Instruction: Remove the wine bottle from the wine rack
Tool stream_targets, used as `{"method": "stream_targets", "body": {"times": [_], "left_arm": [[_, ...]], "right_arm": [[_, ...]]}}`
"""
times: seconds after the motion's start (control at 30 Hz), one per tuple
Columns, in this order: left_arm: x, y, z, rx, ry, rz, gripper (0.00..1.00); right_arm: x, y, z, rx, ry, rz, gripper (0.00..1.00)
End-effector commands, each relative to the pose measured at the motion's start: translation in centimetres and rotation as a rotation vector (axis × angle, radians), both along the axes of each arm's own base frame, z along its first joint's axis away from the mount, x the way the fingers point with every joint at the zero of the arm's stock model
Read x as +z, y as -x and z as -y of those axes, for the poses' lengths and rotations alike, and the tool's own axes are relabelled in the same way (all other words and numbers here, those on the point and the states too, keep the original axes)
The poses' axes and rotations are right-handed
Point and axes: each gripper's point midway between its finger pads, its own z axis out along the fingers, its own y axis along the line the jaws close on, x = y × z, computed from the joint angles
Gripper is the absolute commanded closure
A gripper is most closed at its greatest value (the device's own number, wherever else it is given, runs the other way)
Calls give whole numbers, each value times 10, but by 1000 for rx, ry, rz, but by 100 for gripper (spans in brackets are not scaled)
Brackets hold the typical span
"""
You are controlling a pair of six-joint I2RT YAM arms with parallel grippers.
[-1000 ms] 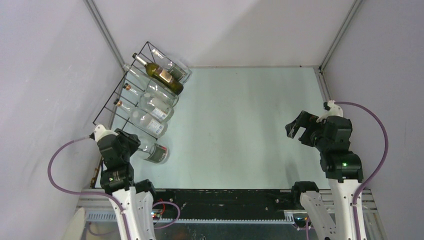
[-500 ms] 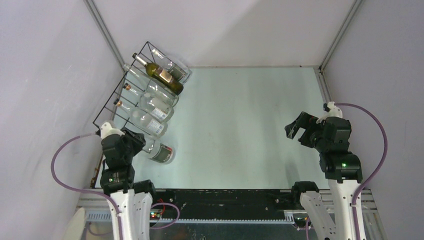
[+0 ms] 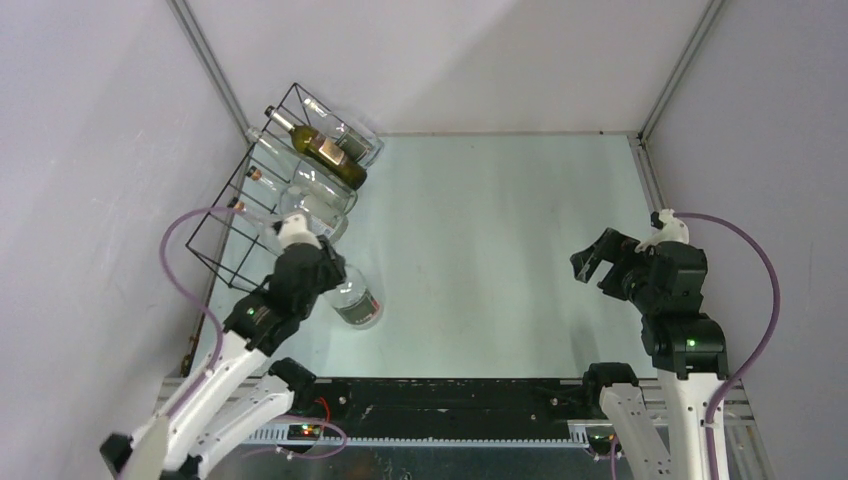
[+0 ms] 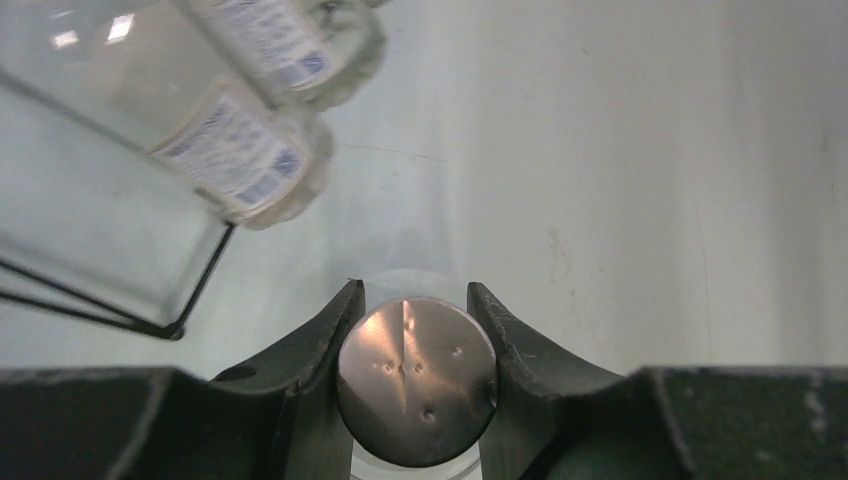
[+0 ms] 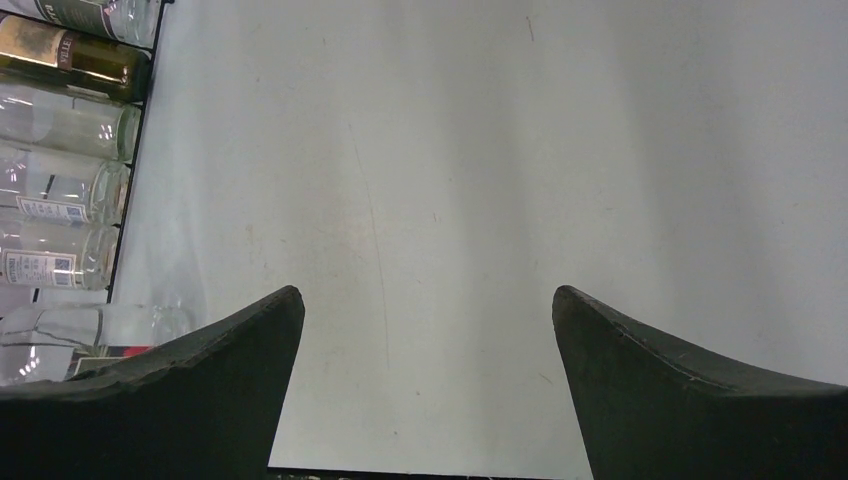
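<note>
The wine rack [image 3: 232,200] is a black wire grid at the far left, with a dark bottle [image 3: 328,152] and several clear bottles lying in it. My left gripper [image 3: 322,272] is shut on the metal cap [image 4: 417,381] of a clear wine bottle [image 3: 356,300]. It holds the bottle outside the rack, over the table just right of the rack's near corner. In the left wrist view the fingers [image 4: 325,345] clamp both sides of the cap. My right gripper [image 3: 592,262] is open and empty over the right side of the table; it also shows in the right wrist view [image 5: 425,300].
Labelled clear bottles [image 4: 235,150] and rack wires [image 4: 195,290] lie close to the left of the held bottle. The right wrist view shows the rack's bottles [image 5: 60,120] at its left edge. The pale table [image 3: 480,240] is walled at the left, back and right.
My left arm has swung right and forward, away from the rack's near left corner, carrying the clear bottle out over the table. My right arm has barely moved.
</note>
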Motion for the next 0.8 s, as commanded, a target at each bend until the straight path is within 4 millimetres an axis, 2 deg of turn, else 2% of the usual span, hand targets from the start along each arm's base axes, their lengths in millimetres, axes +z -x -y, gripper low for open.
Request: {"method": "stream_targets", "body": {"times": [0.0,0.03,0.13,0.23,0.43,0.53,0.6,0.77], "left_arm": [[107,-40,45,24,147,320,100],[110,-42,67,-31,130,314,100],[123,-49,109,-113,118,335,100],[124,-57,154,-207,98,330,100],[137,-60,218,-365,79,412,100],[129,-54,247,-448,9,433,100],[125,-50,260,-480,-33,441,100],[113,-44,274,-520,-84,435,100]], "right_arm": [[1,3,-2,2,-7,10,3],[2,4,-2,5,-10,10,3],[3,6,-3,8,-16,17,3],[4,9,-3,7,-18,21,3],[1,16,1,-11,4,16,2],[2,17,-1,-1,-6,18,1],[3,17,-4,8,-19,18,1],[1,15,-6,15,-30,9,0]]}}
